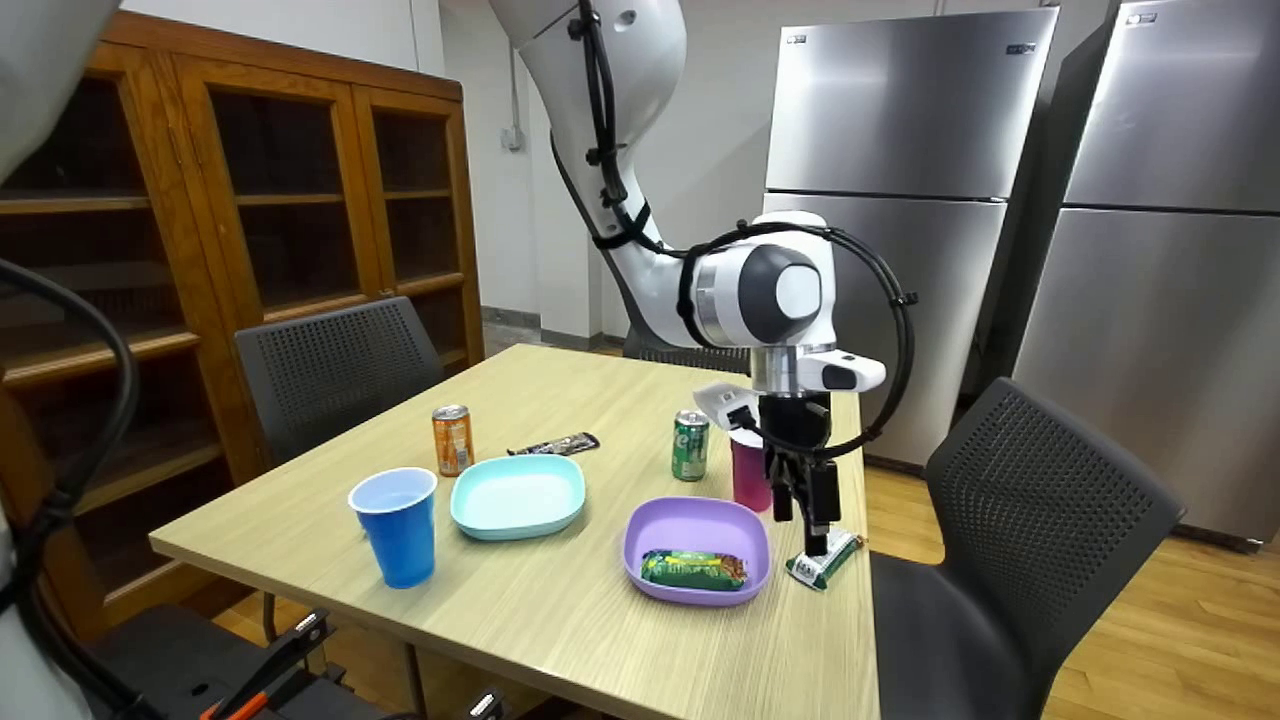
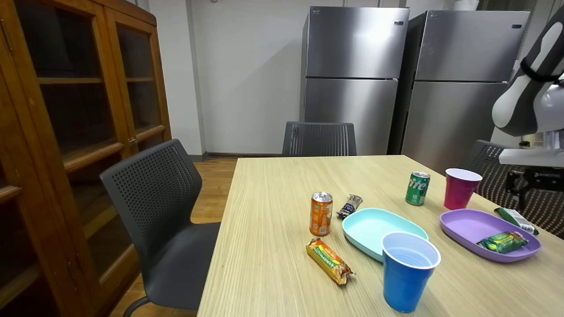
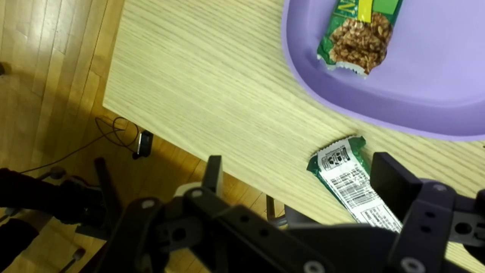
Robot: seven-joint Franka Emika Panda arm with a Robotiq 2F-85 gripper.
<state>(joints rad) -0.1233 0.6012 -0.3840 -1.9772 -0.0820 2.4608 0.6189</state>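
A: Far left?

B: Wooden glass-door cabinet (image 1: 225, 280), gray chair (image 1: 340, 370) in front. Then the table (image 1: 560, 610): blue plastic cup (image 1: 398, 535) near its edge, orange soda can (image 1: 453, 442) farther back, both upright.

A: By the can?

B: Yellow granola bar packet (image 2: 329, 260), lying near it, seen in an exterior view.

A: Next.

B: Teal plate (image 1: 518, 495), dark wrapped snack bar (image 1: 553, 444) just beyond. Then purple plate (image 1: 690, 525), green granola bar packet (image 1: 695, 569) lying in it. Green soda can (image 1: 690, 446) and magenta cup (image 1: 748, 480) stand behind that.

A: Gripper?

B: Gripper (image 1: 800, 535) points down beside the purple plate. Fingers (image 3: 396, 185) spread wide, clear in the wrist view.

A: Nearest thing?

B: Green-and-white wrapped bar (image 3: 352, 185), flat on the table between purple plate and table edge, barcode side up. One finger hides part of it in the wrist view; can't tell if they touch.

A: Far right?

B: Another gray chair (image 1: 1040, 540) at the table, a stainless refrigerator (image 1: 930, 230) behind, a second refrigerator (image 1: 1170, 270) beside that.
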